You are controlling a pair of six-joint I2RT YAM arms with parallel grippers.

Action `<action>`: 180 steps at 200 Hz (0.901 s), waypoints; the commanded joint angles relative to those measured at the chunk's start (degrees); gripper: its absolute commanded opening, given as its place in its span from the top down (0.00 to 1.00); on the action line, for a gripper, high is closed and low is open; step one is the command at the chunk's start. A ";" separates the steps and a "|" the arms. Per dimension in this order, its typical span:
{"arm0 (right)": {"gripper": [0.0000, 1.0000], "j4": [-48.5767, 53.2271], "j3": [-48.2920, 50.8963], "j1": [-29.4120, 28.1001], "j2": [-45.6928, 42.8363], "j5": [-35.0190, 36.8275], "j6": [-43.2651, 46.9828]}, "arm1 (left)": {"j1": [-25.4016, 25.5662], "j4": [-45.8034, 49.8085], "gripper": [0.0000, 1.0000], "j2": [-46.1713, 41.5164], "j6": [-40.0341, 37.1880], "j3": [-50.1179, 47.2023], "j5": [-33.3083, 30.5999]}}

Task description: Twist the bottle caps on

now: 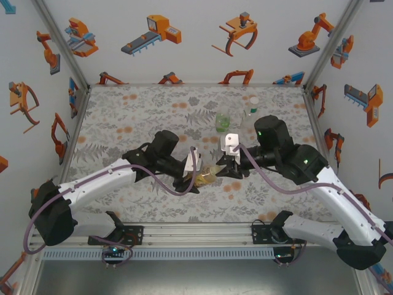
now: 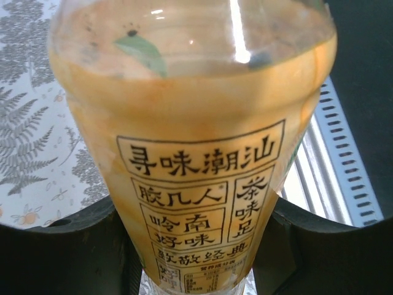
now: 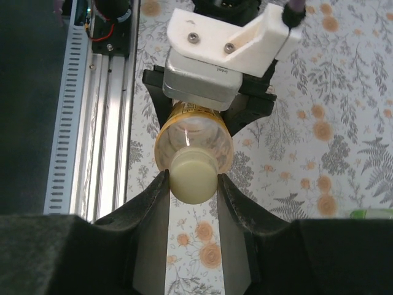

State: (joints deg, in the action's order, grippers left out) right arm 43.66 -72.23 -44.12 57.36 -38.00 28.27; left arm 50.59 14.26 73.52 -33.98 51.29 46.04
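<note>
Right wrist: one pale cap (image 3: 192, 178) sat on the mouth of the amber bottle (image 3: 193, 140), pinched by the right gripper (image 3: 192, 185). Left wrist: the left gripper (image 2: 196, 249) clamped that bottle and its label (image 2: 202, 184) was readable. Top external added the green bottle (image 1: 222, 120) and the clear bottle (image 1: 250, 117) upright beyond. Bottles counted: three.

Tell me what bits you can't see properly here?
Top view: the neck of the tall amber-yellow plastic bottle is hidden by the right gripper.
Left wrist view: the bottle runs off the top edge; the label's smallest print is blurred.
Right wrist view: the pale yellow round plastic cap hides the threads, so how tight it sits is unclear.
Top view: the squat green-tinted plastic bottle is too small to show whether it is capped.
</note>
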 commanded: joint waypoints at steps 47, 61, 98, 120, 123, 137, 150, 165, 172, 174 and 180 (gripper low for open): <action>1.00 -19.79 8.37 -0.43 -1.05 23.20 -44.50 | 0.30 -18.44 1.00 -1.80 7.02 -4.26 -20.33; 1.00 -20.16 9.12 -0.44 -0.16 28.01 -55.53 | 0.30 -20.55 1.00 -1.14 7.55 -4.35 -23.55; 1.00 -14.89 9.23 -0.42 2.49 36.78 -80.38 | 0.39 -24.37 1.00 1.10 8.76 -3.91 -30.00; 1.00 -12.39 8.68 -0.43 4.23 38.56 -87.24 | 0.50 -25.26 1.00 2.54 9.13 -3.16 -31.75; 1.00 -12.14 8.48 -0.44 4.53 38.67 -87.50 | 0.48 -25.23 1.00 2.70 9.12 -3.01 -31.79; 1.00 -11.27 7.44 -0.44 6.01 38.96 -87.43 | 0.65 -25.25 1.00 3.20 9.05 -2.56 -31.87; 0.97 -11.37 7.03 -0.43 6.82 38.97 -86.82 | 0.82 -25.13 1.00 3.60 8.75 -2.34 -31.70; 0.93 -11.75 7.01 -0.41 6.88 39.12 -85.82 | 0.87 -24.93 1.00 3.76 8.44 -2.16 -31.70; 0.90 -11.75 6.87 -0.43 6.81 39.29 -85.05 | 0.89 -24.77 1.00 3.76 8.36 -2.15 -31.63; 0.89 -11.75 6.78 -0.44 6.76 39.35 -84.81 | 0.91 -24.76 1.00 3.79 8.37 -2.15 -31.63; 0.86 -11.86 6.60 -0.40 6.63 39.49 -83.93 | 0.92 -24.58 1.00 3.80 8.25 -2.16 -31.71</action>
State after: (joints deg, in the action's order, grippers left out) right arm 29.36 -64.25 -43.92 63.48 3.03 -54.54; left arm 50.61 -3.84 77.78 -26.65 46.39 13.52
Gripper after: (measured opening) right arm 0.331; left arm 0.546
